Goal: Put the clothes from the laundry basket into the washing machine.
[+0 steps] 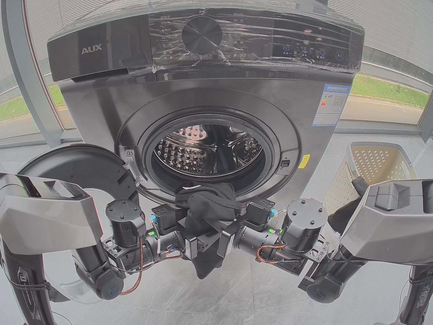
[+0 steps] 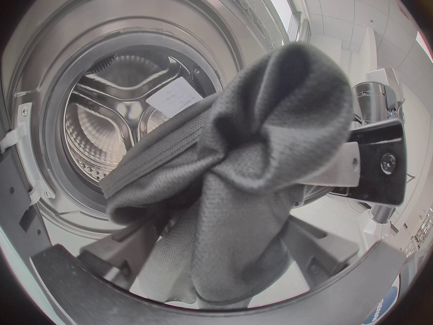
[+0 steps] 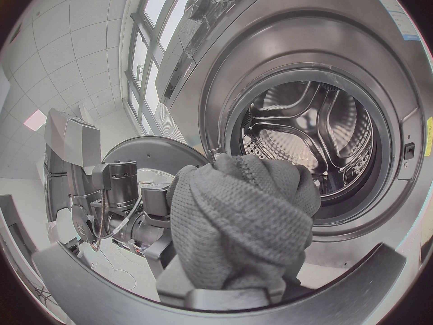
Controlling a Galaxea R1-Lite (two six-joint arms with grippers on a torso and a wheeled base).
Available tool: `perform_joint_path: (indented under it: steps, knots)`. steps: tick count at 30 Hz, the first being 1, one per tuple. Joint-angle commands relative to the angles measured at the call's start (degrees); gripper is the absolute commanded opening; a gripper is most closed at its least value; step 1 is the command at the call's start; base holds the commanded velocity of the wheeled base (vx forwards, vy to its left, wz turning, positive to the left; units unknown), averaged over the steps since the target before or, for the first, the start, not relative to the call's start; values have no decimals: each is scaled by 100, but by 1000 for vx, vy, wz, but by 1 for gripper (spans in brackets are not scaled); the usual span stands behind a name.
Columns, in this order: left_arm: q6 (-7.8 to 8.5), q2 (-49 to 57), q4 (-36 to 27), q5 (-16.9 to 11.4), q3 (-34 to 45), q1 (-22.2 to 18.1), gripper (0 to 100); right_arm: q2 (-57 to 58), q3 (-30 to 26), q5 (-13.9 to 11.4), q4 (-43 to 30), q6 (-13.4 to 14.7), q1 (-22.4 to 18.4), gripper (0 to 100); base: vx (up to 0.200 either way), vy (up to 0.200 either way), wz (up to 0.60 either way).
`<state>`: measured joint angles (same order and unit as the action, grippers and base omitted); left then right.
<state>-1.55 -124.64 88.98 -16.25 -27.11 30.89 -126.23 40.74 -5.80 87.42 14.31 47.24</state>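
The main risk is that the dark garment (image 1: 205, 206) does not clear the lower rim (image 1: 260, 187) of the washing machine (image 1: 189, 91) opening. Its bunched top lies just in front of this rim. A long tail hangs down between the two arms toward the floor (image 1: 234, 294). If the arms push straight forward at this height, the tail could catch on the rim. The cloth would then end half in the drum (image 1: 207, 152) and half outside.

A second risk is an uneven release. If one side lets go first, the weight may slip from the other side and drop to the floor. The open door (image 1: 74, 172) stands close to the left arm and could be bumped when the arm moves.

The left gripper (image 1: 195, 244) and the right gripper (image 1: 224, 242) face each other low in front of the opening. They are very near each other, with the wrists turned inward and the forearms almost level. The right jaws are closed on the garment, and one pad (image 2: 336, 170) presses into a fold. The left jaws are still wide open, so they do not grip the cloth yet.

The laundry basket (image 1: 383, 163) stands on the floor to the right of the machine.
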Motion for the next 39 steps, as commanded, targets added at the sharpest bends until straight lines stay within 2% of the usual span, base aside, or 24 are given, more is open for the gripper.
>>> perform_joint_path:
  steps: [1, 6, 12, 18, 19, 23, 29, 32, 37, 39]
  knots:
    - [-12, -122, 23, 8, -136, -22, 0, -24, -22, 0, 21, 1, 5, 0, 0, 0, 0]
    - [-21, -52, 32, 8, -84, -31, 0, -50, -5, 44, 65, 1, -57, 0, 0, 0, 0]
    - [-21, 370, 32, 17, 171, -48, 0, -68, -5, 369, 74, -7, -171, 0, 0, 0, 0]
    - [-21, 660, 32, 34, 417, -57, 0, -50, -40, 378, 38, -34, -233, 0, 0, 0, 0]
    - [-12, 669, 32, 34, 426, -57, 0, -42, -31, 378, 30, -43, -224, 100, 0, 0, 0]
    - [-21, 845, 32, 34, 488, -101, 0, 11, -163, 387, 91, -104, -233, 100, 0, 0, 0]
    - [-82, 1319, 32, 78, 584, -180, 0, 477, -1262, 273, 82, -385, -189, 100, 0, 0, 0]
    - [-126, 1759, 23, 87, 769, -189, 0, 872, -1974, 62, 100, -508, -145, 100, 0, 0, 0]
    - [-153, 2295, 23, 104, 1112, -154, 0, 1356, -2228, 71, 109, -675, -268, 100, 0, 0, 0]
    - [-162, 2488, 14, 104, 1156, -171, 0, 1514, -2246, 150, 91, -842, -514, 100, 0, 0, 0]
